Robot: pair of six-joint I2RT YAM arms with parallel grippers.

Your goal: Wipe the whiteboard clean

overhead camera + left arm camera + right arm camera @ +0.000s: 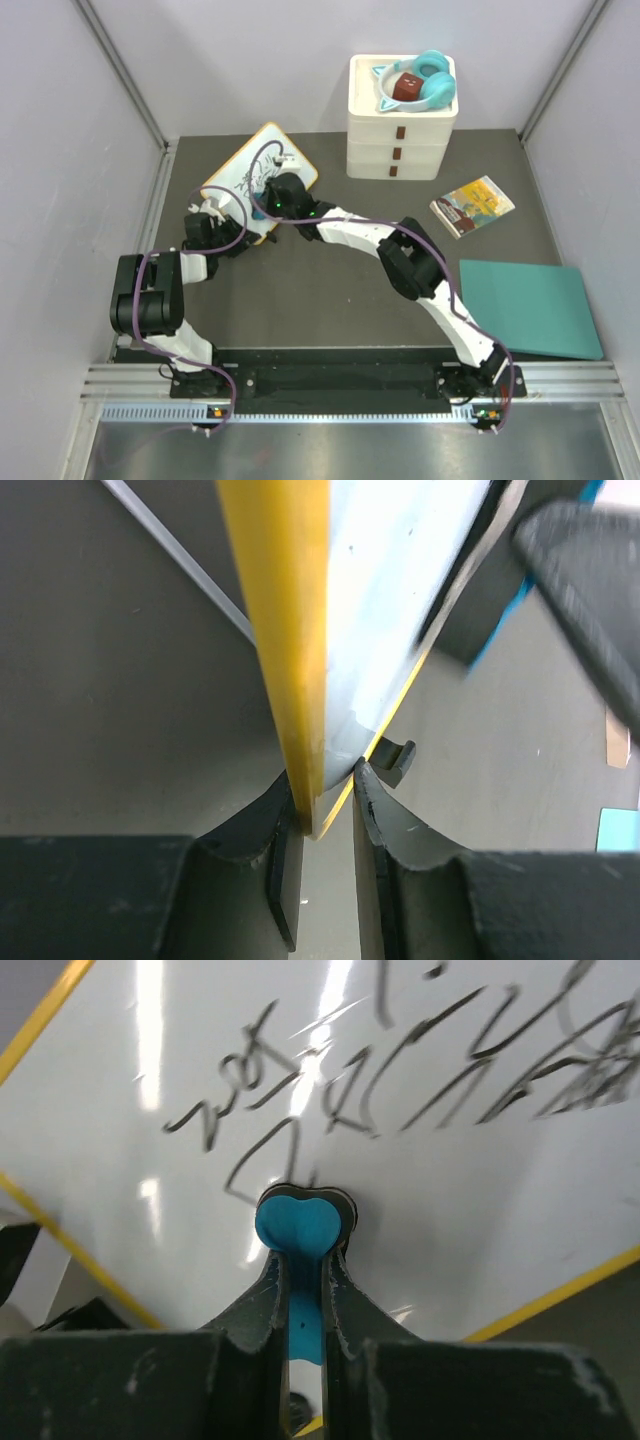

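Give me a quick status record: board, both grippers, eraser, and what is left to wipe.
whiteboard: far left of table, seemingly tilted up
left gripper: shut on the whiteboard's yellow rim, steadying it
right gripper: shut on a blue eraser
eraser contact: appears pressed to the board face, just below the writing
scribbles: black, across the face above the eraser, not yet wiped
nearby: drawer unit, book and teal sheet, all right of the board and apart from it
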